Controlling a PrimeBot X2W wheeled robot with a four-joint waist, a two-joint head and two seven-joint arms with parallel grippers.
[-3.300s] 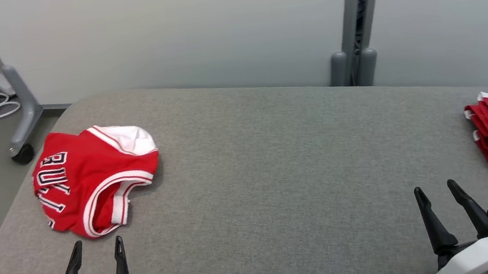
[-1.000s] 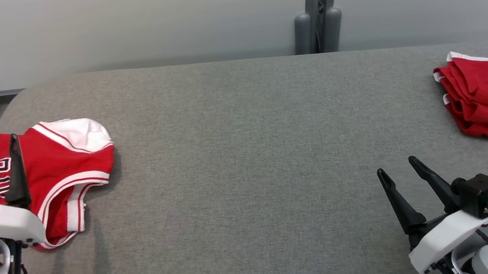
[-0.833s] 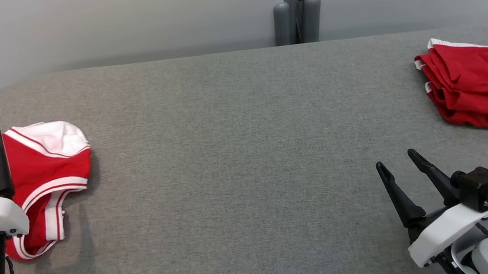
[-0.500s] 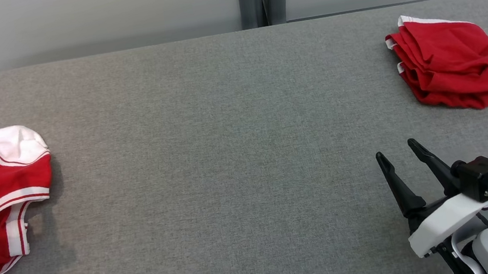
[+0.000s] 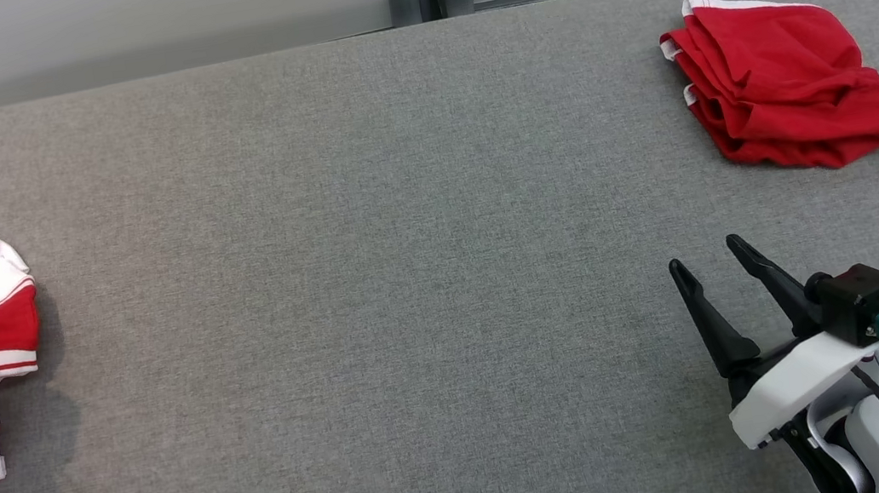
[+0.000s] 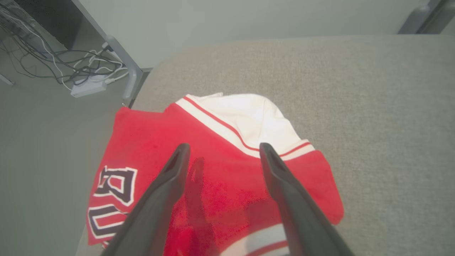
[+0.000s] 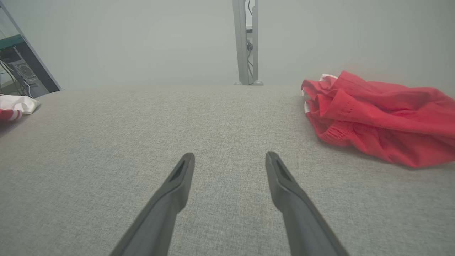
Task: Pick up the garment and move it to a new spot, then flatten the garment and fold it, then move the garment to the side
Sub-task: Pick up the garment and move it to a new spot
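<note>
Garment (image 6: 142,142): crumpled red-white jersey knit | surface (image 5: 371,247): grey woven | left gripper (image 6: 224,146): spread | right gripper (image 7: 230,156): spread

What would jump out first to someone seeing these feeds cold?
The red-and-white lettered jersey at the left end of the grey surface, with the open left gripper poised over it. Then the crumpled red garment at the far right, beyond the open right gripper.

The jersey (image 6: 227,177) is red with white striped trim and seemingly navy lettering; the other garment (image 5: 788,94) red with a white edge.
</note>
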